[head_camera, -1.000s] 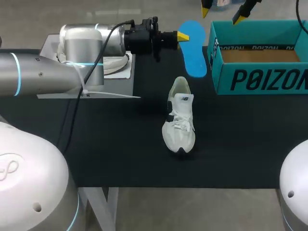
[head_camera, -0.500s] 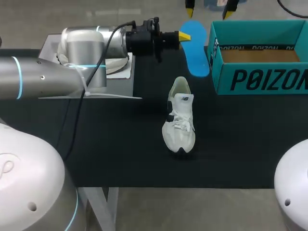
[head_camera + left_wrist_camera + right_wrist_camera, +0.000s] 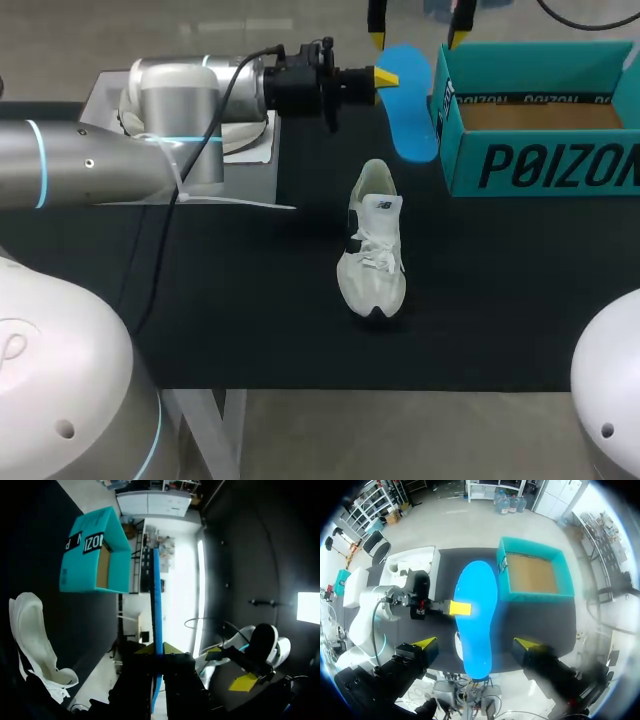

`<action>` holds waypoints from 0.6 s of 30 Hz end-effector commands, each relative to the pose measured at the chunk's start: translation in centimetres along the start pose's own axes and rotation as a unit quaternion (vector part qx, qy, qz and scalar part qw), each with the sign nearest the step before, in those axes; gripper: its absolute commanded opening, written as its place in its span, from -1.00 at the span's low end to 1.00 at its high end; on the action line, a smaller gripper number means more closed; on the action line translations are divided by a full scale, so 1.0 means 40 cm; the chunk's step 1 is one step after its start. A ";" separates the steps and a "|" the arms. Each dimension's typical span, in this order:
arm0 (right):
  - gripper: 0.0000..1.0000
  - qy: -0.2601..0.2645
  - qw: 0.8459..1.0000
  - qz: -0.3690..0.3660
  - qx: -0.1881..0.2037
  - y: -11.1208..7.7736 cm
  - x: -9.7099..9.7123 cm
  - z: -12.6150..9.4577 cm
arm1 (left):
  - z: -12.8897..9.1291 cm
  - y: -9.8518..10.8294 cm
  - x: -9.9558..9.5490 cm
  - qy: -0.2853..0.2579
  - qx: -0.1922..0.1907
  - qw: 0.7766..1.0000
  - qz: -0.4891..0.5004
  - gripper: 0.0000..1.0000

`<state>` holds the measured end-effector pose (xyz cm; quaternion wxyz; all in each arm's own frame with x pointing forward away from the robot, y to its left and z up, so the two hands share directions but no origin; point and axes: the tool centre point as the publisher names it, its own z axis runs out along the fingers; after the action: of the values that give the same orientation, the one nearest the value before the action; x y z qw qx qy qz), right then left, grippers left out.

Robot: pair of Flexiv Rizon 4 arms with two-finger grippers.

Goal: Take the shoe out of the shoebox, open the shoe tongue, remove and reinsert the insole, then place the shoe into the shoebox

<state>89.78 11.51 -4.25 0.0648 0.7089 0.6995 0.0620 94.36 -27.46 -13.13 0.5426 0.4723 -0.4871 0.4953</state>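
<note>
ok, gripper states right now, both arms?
Left gripper: shut on the blue insole.
Right gripper: open, holding nothing, jaws spread wide.

My head camera looks down from above and behind me over the whole worktop [image 3: 250, 300], with the shoebox [image 3: 540, 165] at its far edge. My left wrist camera sights closely along the insole [image 3: 157, 610] towards the shoebox; my right hangs high above it, facing down. All three share both.
</note>
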 end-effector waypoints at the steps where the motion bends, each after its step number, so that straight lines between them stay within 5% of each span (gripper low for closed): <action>1: 1.00 0.000 1.000 0.001 0.002 0.003 0.000 0.001 | 0.000 0.006 0.004 -0.003 0.003 1.000 0.000 -1.00; 18: 1.00 0.000 1.000 -0.004 0.002 0.002 -0.001 -0.001 | 0.000 0.006 0.004 -0.003 0.003 1.000 0.000 -1.00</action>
<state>89.85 11.50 -4.17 0.0639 0.7060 0.7028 0.0601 94.29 -27.44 -13.08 0.5420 0.4730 -0.4871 0.4953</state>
